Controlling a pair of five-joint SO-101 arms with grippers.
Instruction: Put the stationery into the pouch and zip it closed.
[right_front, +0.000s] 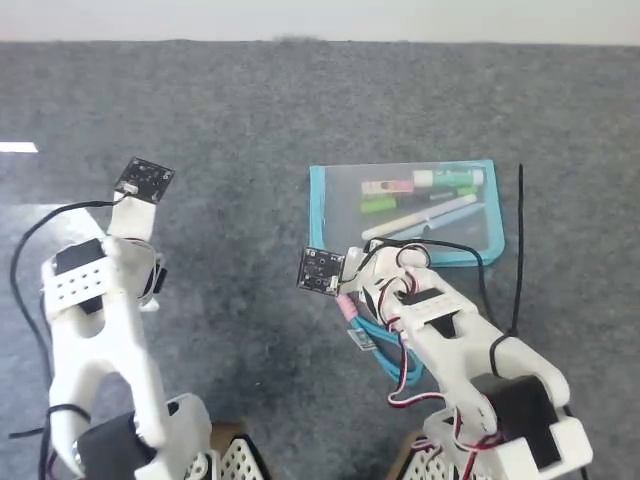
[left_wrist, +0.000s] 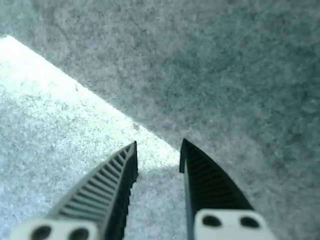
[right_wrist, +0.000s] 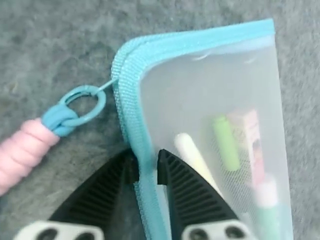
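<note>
The clear pouch (right_front: 420, 205) with a teal zipper border lies flat on the grey mat, right of centre. Inside it are a green marker (right_wrist: 226, 142), a white pen (right_wrist: 192, 155) and a pink-and-white item (right_wrist: 247, 145). My right gripper (right_wrist: 146, 162) is shut on the pouch's teal zipper edge (right_wrist: 131, 125) close to a corner. The zipper's teal ring (right_wrist: 82, 102) and pink strap (right_wrist: 22, 147) trail off that corner onto the mat. My left gripper (left_wrist: 157, 150) hangs open over bare mat, and the left arm (right_front: 100, 290) stands far left of the pouch.
A black cable (right_front: 518, 250) runs down the mat along the pouch's right side. The pink strap (right_front: 347, 308) and a teal cord (right_front: 385, 345) lie beside the right arm. A bright patch of light (left_wrist: 50, 100) falls on the mat under the left arm.
</note>
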